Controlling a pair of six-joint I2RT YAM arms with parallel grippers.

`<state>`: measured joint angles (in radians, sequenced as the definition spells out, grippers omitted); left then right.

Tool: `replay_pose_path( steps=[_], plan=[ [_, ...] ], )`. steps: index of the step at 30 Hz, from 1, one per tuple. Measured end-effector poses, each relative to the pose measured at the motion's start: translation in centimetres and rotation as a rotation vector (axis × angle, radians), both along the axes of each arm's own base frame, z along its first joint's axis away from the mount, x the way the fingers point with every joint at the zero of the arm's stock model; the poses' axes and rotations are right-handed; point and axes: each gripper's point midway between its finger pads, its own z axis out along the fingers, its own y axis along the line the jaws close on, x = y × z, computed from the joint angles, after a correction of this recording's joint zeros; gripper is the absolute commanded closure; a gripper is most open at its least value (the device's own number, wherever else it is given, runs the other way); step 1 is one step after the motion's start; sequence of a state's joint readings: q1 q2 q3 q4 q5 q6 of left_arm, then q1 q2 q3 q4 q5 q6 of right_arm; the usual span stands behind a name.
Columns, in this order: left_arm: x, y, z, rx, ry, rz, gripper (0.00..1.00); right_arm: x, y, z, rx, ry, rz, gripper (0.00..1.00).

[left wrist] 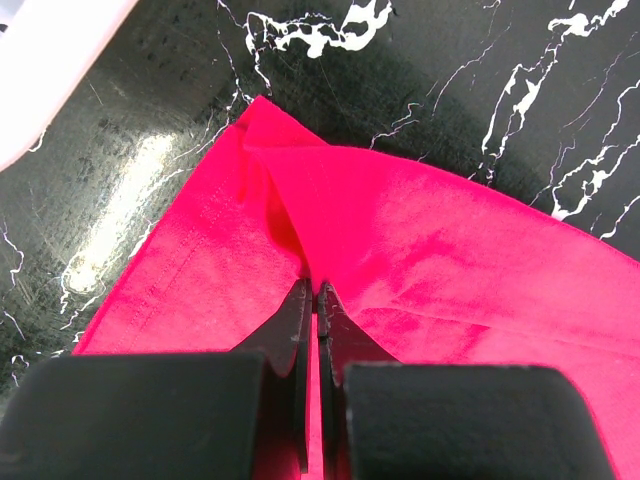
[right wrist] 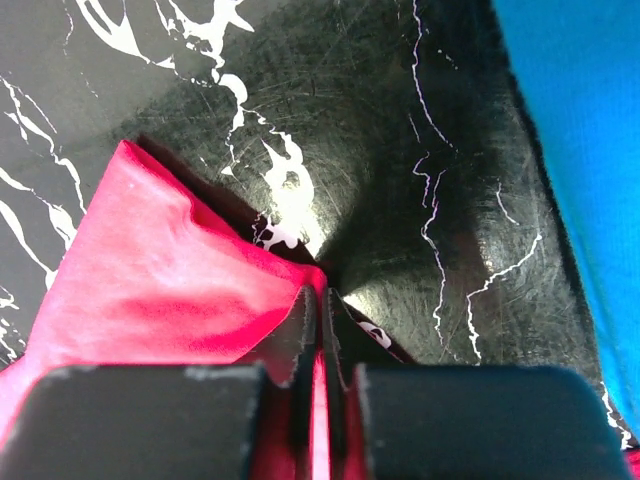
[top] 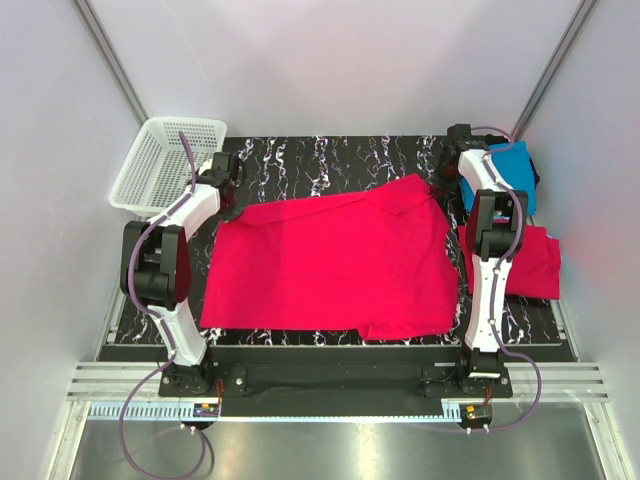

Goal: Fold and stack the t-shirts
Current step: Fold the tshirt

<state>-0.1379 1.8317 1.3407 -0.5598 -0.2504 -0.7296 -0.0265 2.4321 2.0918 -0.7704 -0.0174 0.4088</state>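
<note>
A bright pinkish-red t-shirt (top: 335, 260) lies spread across the middle of the black marbled table. My left gripper (top: 226, 182) is shut on its far left corner; in the left wrist view the cloth (left wrist: 420, 250) is pinched between the closed jaws of that gripper (left wrist: 316, 292). My right gripper (top: 447, 172) is shut on the shirt's far right corner, with red cloth (right wrist: 170, 280) pinched in its jaws in the right wrist view (right wrist: 322, 296). A turquoise-blue t-shirt (top: 512, 168) and a second pinkish-red t-shirt (top: 535, 262) lie at the right edge. The black t-shirt is not clearly seen.
A white mesh basket (top: 165, 165) stands at the far left corner beside my left arm; its rim shows in the left wrist view (left wrist: 50, 60). The blue cloth fills the right wrist view's upper right corner (right wrist: 580, 120). The table's front edge (top: 330, 345) runs below the shirt.
</note>
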Motion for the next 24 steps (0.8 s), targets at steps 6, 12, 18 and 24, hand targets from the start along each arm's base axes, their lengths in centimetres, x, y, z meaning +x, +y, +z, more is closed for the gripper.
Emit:
replay_pose_path(
  steps=[6, 12, 18, 24],
  plan=[
    [0.0, 0.0, 0.0, 0.001, 0.0, -0.001, 1.0, 0.0, 0.0, 0.0, 0.002, -0.001, -0.003, 1.0],
    [0.5, 0.1, 0.8, 0.012, -0.011, -0.018, 1.0, -0.1, -0.3, 0.4, -0.018, -0.006, -0.006, 1.0],
    [1.6, 0.1, 2.3, 0.024, -0.049, -0.029, 1.0, 0.2, -0.9, 3.5, -0.05, -0.061, -0.01, 1.0],
    [1.5, 0.2, 2.4, 0.031, -0.046, -0.028, 1.0, -0.2, -1.0, 9.2, -0.062, -0.157, -0.011, 1.0]
  ],
)
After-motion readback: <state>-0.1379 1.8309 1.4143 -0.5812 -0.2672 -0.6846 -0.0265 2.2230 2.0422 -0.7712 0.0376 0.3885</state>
